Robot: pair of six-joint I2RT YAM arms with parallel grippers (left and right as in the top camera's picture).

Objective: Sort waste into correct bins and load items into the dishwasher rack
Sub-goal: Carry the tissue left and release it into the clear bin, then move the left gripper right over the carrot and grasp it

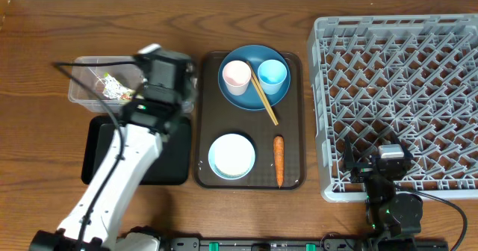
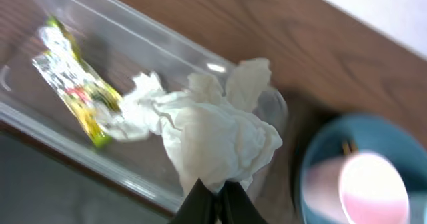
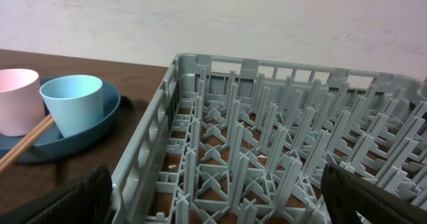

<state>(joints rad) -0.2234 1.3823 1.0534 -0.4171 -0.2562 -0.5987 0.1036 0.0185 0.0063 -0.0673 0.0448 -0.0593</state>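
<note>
My left gripper is shut on a crumpled white paper wad, held above the right end of the clear tub. A green-yellow foil wrapper lies in that tub. The black tray sits just below it. A carrot and a pale blue bowl rest on the brown tray. The blue plate carries a pink cup, a blue cup and chopsticks. My right gripper stands open and empty at the near edge of the grey rack.
The brown serving tray lies between the bins and the rack. The left arm reaches up across the black tray. The table's far edge runs along the top of the overhead view.
</note>
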